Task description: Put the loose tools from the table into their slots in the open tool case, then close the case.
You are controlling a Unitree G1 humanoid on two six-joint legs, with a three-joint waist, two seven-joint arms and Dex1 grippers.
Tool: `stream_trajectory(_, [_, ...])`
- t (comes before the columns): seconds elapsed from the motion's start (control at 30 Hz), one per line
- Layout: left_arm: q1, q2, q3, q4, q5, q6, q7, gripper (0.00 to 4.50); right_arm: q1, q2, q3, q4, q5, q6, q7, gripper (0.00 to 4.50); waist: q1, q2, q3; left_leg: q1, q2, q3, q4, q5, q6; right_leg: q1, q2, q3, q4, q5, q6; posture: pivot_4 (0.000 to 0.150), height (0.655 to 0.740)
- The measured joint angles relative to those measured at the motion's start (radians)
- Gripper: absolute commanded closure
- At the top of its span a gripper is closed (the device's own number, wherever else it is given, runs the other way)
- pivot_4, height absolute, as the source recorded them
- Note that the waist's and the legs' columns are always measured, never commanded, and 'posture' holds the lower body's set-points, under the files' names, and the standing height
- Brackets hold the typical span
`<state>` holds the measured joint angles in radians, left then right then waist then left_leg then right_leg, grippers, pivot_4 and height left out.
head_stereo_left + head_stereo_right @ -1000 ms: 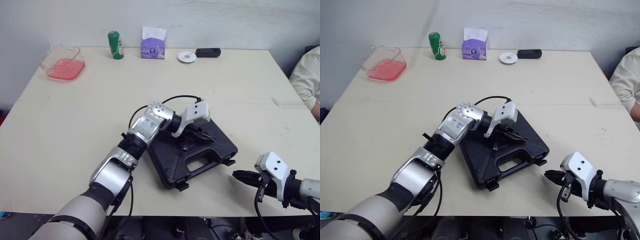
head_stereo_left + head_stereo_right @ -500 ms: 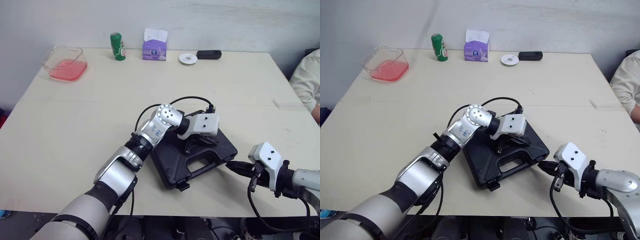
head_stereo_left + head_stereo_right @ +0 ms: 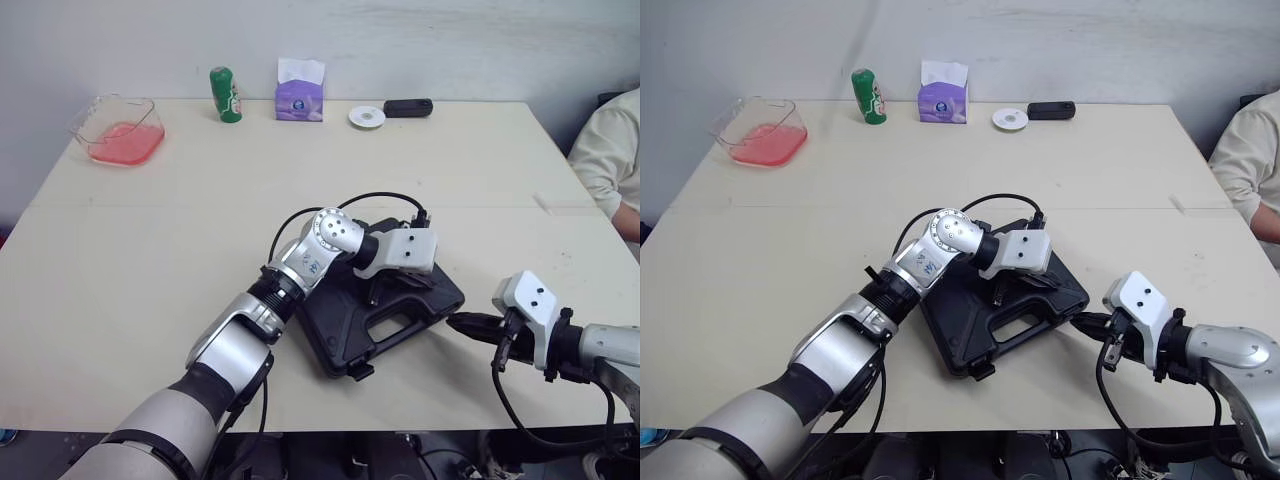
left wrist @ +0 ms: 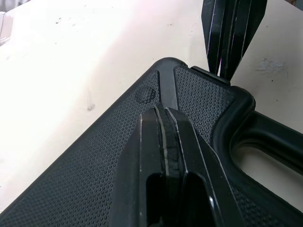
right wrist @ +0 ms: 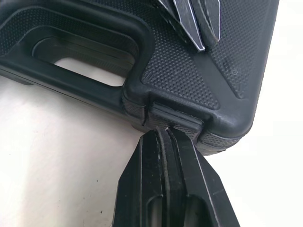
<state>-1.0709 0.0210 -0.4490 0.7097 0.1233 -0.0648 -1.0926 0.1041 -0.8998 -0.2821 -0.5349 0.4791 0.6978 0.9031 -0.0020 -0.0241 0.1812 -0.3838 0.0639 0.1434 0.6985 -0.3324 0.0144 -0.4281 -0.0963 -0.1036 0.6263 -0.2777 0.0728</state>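
The black tool case [image 3: 338,326] lies closed on the table, handle [image 3: 396,322] toward the front edge. My left gripper [image 3: 384,288] is shut, and its tips [image 4: 163,111] rest on the textured lid [image 4: 94,161] near the right corner. From the front right, my right gripper [image 3: 456,322] reaches in, shut. Its tip [image 5: 165,130] touches the latch [image 5: 178,121] on the case's [image 5: 189,75] right side. No loose tools are in sight on the table.
Along the far edge stand a clear container of pink liquid [image 3: 115,130], a green bottle [image 3: 225,95], a purple tissue pack [image 3: 300,95], a white disc [image 3: 367,117] and a black device [image 3: 405,107]. A person's sleeve [image 3: 605,160] shows at the right.
My left gripper turned a little and stayed over the same spot on the lid. My right gripper moved in from the front right up to the case's latch. The camera shifted a little.
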Motion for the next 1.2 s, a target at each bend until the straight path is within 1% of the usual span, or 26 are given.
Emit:
stream_trajectory(0.07, [0.011, 0.004, 0.017, -0.031, -0.019, 0.039, -0.013, 4.5, 0.023, -0.023, -0.02, -0.023, 0.017, 0.0, 0.024, 4.45, 0.002, 0.0, 0.0, 0.0, 0.0, 0.0, 0.0, 0.0, 0.0, 0.0, 0.0, 0.0, 0.0, 0.0, 0.0, 0.15, 0.7244])
stream_trajectory(0.1, [0.025, 0.024, 0.031, -0.068, -0.049, 0.079, -0.047, 4.5, 0.045, -0.034, -0.04, -0.053, 0.035, 0.003, 0.041, 4.45, 0.001, 0.0, 0.0, -0.001, 0.0, 0.0, -0.001, 0.0, 0.0, -0.001, 0.0, 0.0, 0.0, 0.0, 0.0, 0.15, 0.7244])
stream_trajectory(0.2, [0.094, 0.137, 0.078, -0.212, -0.163, 0.252, -0.193, 4.5, 0.111, -0.053, -0.087, -0.131, 0.115, 0.038, 0.092, 4.45, -0.005, 0.001, 0.001, -0.001, 0.001, -0.002, -0.002, 0.004, -0.008, -0.002, 0.002, 0.0, 0.002, -0.002, -0.003, 0.15, 0.7244])
stream_trajectory(0.3, [0.118, 0.196, 0.097, -0.315, -0.216, 0.363, -0.241, 4.5, 0.113, -0.054, -0.088, -0.155, 0.153, 0.056, 0.098, 4.45, 0.007, 0.002, 0.001, -0.002, 0.0, -0.005, 0.0, 0.005, -0.008, -0.002, 0.001, -0.001, 0.003, -0.001, -0.002, 0.15, 0.7244])
stream_trajectory(0.33, [0.159, 0.264, 0.096, -0.464, -0.278, 0.444, -0.297, 4.5, 0.099, -0.053, -0.059, -0.19, 0.168, 0.066, 0.089, 4.45, 0.004, 0.002, 0.001, -0.003, 0.001, -0.005, -0.001, 0.005, -0.008, -0.002, 0.001, 0.0, 0.002, -0.001, -0.002, 0.15, 0.7244])
stream_trajectory(0.4, [0.186, 0.356, 0.105, -0.599, -0.345, 0.539, -0.358, 4.5, 0.104, -0.045, -0.003, -0.233, 0.186, 0.073, 0.083, 4.45, 0.001, 0.002, 0.002, -0.003, 0.002, -0.006, -0.001, 0.005, -0.008, -0.002, 0.001, 0.0, 0.002, -0.001, -0.002, 0.15, 0.7244])
stream_trajectory(0.43, [0.205, 0.404, 0.117, -0.666, -0.367, 0.571, -0.379, 4.5, 0.092, -0.033, 0.053, -0.242, 0.179, 0.073, 0.068, 4.45, 0.001, 0.002, 0.001, -0.003, 0.002, -0.006, -0.001, 0.005, -0.009, -0.002, 0.001, 0.0, 0.002, -0.001, -0.002, 0.15, 0.7244])
stream_trajectory(0.5, [0.286, 0.499, 0.102, -0.784, -0.369, 0.57, -0.402, 4.5, 0.049, 0.001, 0.205, -0.246, 0.134, 0.066, 0.035, 4.45, 0.0, 0.004, 0.0, -0.001, 0.001, -0.005, -0.001, 0.005, -0.008, -0.001, 0.0, 0.0, 0.002, -0.001, -0.002, 0.15, 0.7244])
stream_trajectory(0.53, [0.325, 0.518, 0.078, -0.802, -0.363, 0.568, -0.406, 4.5, 0.044, 0.011, 0.258, -0.244, 0.116, 0.066, 0.025, 4.45, 0.0, 0.006, 0.001, -0.002, 0.0, -0.005, -0.001, 0.005, -0.008, -0.001, -0.001, 0.0, 0.002, -0.001, -0.002, 0.15, 0.7244])
stream_trajectory(0.6, [0.38, 0.534, 0.045, -0.822, -0.358, 0.565, -0.401, 4.5, 0.009, 0.016, 0.325, -0.238, 0.097, 0.067, 0.013, 4.45, 0.008, 0.006, 0.001, -0.004, 0.0, -0.007, 0.001, 0.005, -0.007, -0.001, -0.001, 0.0, 0.001, -0.001, 0.0, 0.15, 0.7244])
stream_trajectory(0.63, [0.381, 0.536, 0.038, -0.84, -0.355, 0.561, -0.396, 4.5, -0.02, 0.026, 0.347, -0.233, 0.092, 0.067, 0.005, 4.45, 0.015, 0.004, 0.001, -0.004, 0.0, -0.007, 0.002, 0.005, -0.007, -0.001, 0.0, 0.0, 0.001, 0.0, 0.0, 0.15, 0.7244])
stream_trajectory(0.73, [0.38, 0.545, 0.014, -0.876, -0.334, 0.528, -0.376, 4.5, -0.076, 0.051, 0.402, -0.212, 0.081, 0.067, -0.008, 4.45, 0.026, 0.004, 0.0, -0.004, -0.001, -0.007, 0.001, 0.005, -0.006, 0.0, -0.001, 0.0, 0.001, 0.0, 0.0, 0.15, 0.7244])
stream_trajectory(0.87, [0.377, 0.55, -0.03, -0.886, -0.273, 0.386, -0.348, 4.5, -0.091, 0.055, 0.462, -0.183, 0.056, 0.064, -0.015, 4.45, 0.03, 0.004, -0.001, -0.003, -0.001, -0.007, 0.001, 0.005, -0.006, 0.001, -0.001, 0.0, 0.0, 0.0, 0.001, 0.15, 0.7244])
stream_trajectory(0.93, [0.376, 0.551, -0.044, -0.886, -0.251, 0.325, -0.337, 4.5, -0.101, 0.07, 0.473, -0.176, 0.054, 0.064, -0.022, 4.45, 0.03, 0.005, -0.006, -0.001, -0.001, -0.007, 0.001, 0.003, -0.003, 0.003, -0.002, 0.0, 0.0, 0.0, 0.001, 0.15, 0.7244])
stream_trajectory(1.0, [0.376, 0.557, -0.051, -0.886, -0.242, 0.301, -0.332, 4.5, -0.124, 0.09, 0.473, -0.176, 0.055, 0.064, -0.03, 4.45, 0.029, 0.006, -0.011, -0.001, -0.001, -0.007, 0.001, 0.001, 0.001, 0.003, -0.003, 0.0, 0.0, 0.0, 0.001, 0.15, 0.7244])
stream_trajectory(1.2, [0.357, 0.55, -0.067, -0.852, -0.235, 0.264, -0.314, 4.5, -0.151, 0.101, 0.473, -0.168, 0.058, 0.068, -0.042, 4.45, 0.029, 0.006, -0.017, 0.0, -0.001, -0.008, 0.001, 0.001, 0.002, 0.004, -0.003, 0.0, 0.0, 0.001, 0.001, 0.15, 0.7244])
